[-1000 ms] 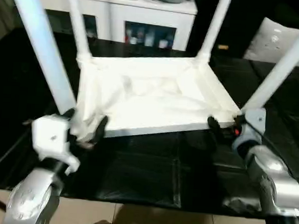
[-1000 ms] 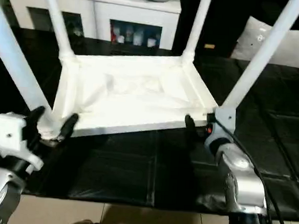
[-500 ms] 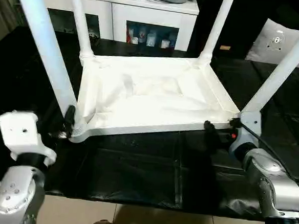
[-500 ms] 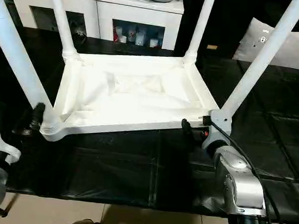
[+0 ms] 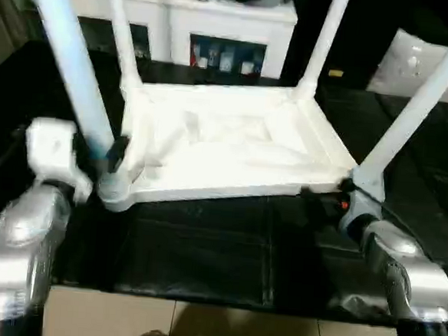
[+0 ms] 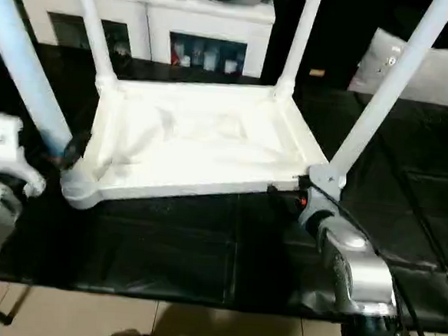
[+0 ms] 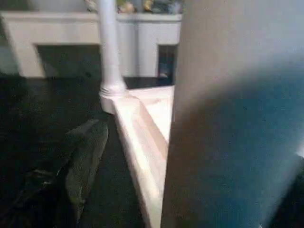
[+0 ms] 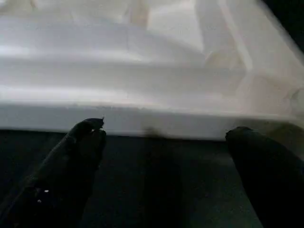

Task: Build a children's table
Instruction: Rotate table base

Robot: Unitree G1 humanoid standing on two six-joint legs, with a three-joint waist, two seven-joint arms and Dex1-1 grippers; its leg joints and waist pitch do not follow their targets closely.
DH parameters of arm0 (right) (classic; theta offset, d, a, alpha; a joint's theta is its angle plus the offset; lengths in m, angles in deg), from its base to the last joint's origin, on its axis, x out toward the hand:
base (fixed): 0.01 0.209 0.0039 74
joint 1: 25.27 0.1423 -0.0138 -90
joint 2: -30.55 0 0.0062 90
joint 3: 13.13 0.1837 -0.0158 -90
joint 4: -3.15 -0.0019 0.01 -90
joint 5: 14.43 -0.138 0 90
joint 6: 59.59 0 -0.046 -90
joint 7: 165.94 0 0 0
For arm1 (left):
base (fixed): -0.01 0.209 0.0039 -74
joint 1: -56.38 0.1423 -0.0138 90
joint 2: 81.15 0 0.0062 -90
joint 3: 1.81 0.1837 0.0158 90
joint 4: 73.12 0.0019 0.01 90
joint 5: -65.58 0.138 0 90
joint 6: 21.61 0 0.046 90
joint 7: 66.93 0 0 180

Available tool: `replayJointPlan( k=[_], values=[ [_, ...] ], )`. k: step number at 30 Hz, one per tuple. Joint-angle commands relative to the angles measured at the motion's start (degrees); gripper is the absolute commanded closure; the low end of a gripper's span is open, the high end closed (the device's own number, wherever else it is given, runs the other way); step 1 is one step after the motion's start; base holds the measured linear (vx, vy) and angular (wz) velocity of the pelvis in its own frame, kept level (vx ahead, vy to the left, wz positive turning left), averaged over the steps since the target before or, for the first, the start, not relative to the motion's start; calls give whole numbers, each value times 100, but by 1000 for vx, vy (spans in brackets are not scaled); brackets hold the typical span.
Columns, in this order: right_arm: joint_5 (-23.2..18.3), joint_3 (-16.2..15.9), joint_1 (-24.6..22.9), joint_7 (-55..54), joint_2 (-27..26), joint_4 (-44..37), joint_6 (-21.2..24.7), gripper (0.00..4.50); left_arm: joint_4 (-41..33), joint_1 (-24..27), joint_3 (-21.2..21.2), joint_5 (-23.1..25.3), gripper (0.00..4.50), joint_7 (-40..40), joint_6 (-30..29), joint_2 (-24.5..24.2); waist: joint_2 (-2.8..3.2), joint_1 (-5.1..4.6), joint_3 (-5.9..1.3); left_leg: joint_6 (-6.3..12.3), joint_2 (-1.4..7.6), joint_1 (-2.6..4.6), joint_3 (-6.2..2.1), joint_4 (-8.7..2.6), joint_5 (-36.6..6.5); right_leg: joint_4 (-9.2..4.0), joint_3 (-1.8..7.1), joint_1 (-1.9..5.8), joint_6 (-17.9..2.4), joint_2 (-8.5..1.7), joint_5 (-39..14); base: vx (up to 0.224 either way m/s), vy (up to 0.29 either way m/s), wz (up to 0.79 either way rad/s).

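The table point(image 5: 226, 141) is lying upside down near the desk's point(image 5: 203, 251) back edge, legs up. Both tools, left point(image 5: 115, 156) and right point(image 8: 161, 137), are standing spread; the left seemingly straddling a leg point(image 5: 70, 65), risking tipping it.

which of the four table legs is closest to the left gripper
The near-left leg: the left gripper sits at its base, by the corner socket. The other three legs stand farther away.

The children's table point(image 5: 233, 149) at frame centre is plain white, its legs tinted pale blue. Under it the work table point(image 5: 203, 251) is glossy black. The cabinet point(image 5: 180, 19) along the top is white; the forearms point(image 5: 19, 238) are silver.
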Motion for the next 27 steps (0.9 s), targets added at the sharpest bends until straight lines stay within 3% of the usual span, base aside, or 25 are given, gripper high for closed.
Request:
replayJointPlan(
  k=[1, 3, 4, 9, 10, 11, 12, 15, 16, 19, 21, 24, 26, 27],
  values=[
    [119, -57, 186, 107, 124, 474, -271, 0, 421, -130, 188, -303, 7, 887, -20, -204, 9, 25, -346, -380, 251, 276, -122, -465, -1332, -396, 103, 39, -859, -300, 195, 0, 0, 0],
    [119, -55, 190, 109, 124, 482, -277, 0, 424, -131, 191, -309, 7, 899, -23, -206, 37, 32, -364, -363, 256, 274, -109, -458, -1182, -359, 99, 39, -932, -299, 302, 0, 0, 0],
    [142, -18, 339, 163, 101, 785, -525, 0, 398, -139, 330, -467, 7, 1318, -90, -256, 10, 41, -364, -324, 263, 275, -98, -445, -1112, -351, 97, 43, -977, -313, 439, 0, 0, 0],
    [295, -99, 700, 304, 125, 1482, -975, 0, 128, -96, 663, -725, 7, 1859, -309, -302, -22, 64, -353, -178, 271, 271, -66, -439, -1116, -354, 99, 48, -1144, -330, 298, 0, 0, 0],
    [327, -126, 808, 339, 130, 1638, -1041, 0, -40, -23, 849, -734, 7, 1992, -374, -366, -36, 86, -352, -154, 292, 305, -54, -436, -1173, -368, 104, 19, -1154, -335, 219, 0, 0, 0],
    [339, -139, 843, 352, 133, 1683, -1060, 0, -95, 2, 913, -729, 7, 2029, -384, -385, -16, 90, -354, -157, 293, 289, -64, -446, -1166, -350, 95, 37, -1153, -321, 198, 0, 0, 0],
    [353, -156, 868, 364, 138, 1705, -1073, 0, -128, 21, 965, -710, 7, 2048, -365, -394, -47, 94, -341, -154, 299, 292, -57, -456, -1194, -365, 97, 30, -1127, -315, 162, 0, 0, 0],
    [354, -199, 942, 410, 141, 1706, -1084, 0, -358, 79, 1110, -659, 7, 1853, -552, -337, -44, 113, -339, -199, 306, 308, -60, -471, -1324, -365, 98, 23, -1073, -315, 67, 0, 0, 0],
    [351, -228, 961, 441, 143, 1714, -1102, 0, -673, 171, 1202, -864, 7, 1850, -874, -273, -65, 118, -345, -211, 306, 300, -55, -470, -1316, -358, 100, 39, -1062, -322, 63, 0, 0, 0],
    [373, -248, 1062, 567, 99, 2037, -1305, 0, -1172, 344, 1629, -1075, 7, 2275, -1120, -324, -70, 156, -345, -176, 300, 295, -41, -455, -1267, -375, 104, 25, -1063, -332, -9, 0, 0, 0],
    [383, -248, 1107, 629, 79, 2175, -1379, 0, -1269, 318, 1708, -1182, 7, 2362, -1209, -323, -62, 175, -343, -207, 292, 315, -31, -454, -1318, -383, 110, -1, -1060, -317, -130, 0, 0, 0],
    [382, -253, 1138, 674, 55, 2278, -1432, 0, -1324, 261, 1760, -1298, 7, 2436, -1283, -309, -85, 175, -337, -249, 290, 285, -45, -473, -1311, -375, 106, 27, -1008, -311, -124, 0, 0, 0],
    [361, -275, 1182, 747, 19, 2413, -1470, 0, -1323, 62, 1877, -1506, 7, 2554, -1410, -173, -104, 167, -335, -258, 279, 290, -31, -466, -1322, -383, 109, 25, -1005, -312, -204, 0, 0, 0],
    [378, -324, 1242, 805, -19, 2557, -1530, 0, -1330, -156, 2027, -1695, 7, 2684, -1598, -20, -83, 177, -334, -269, 282, 303, -35, -468, -1358, -393, 109, 14, -1006, -312, -259, 0, 0, 0]
  ],
)
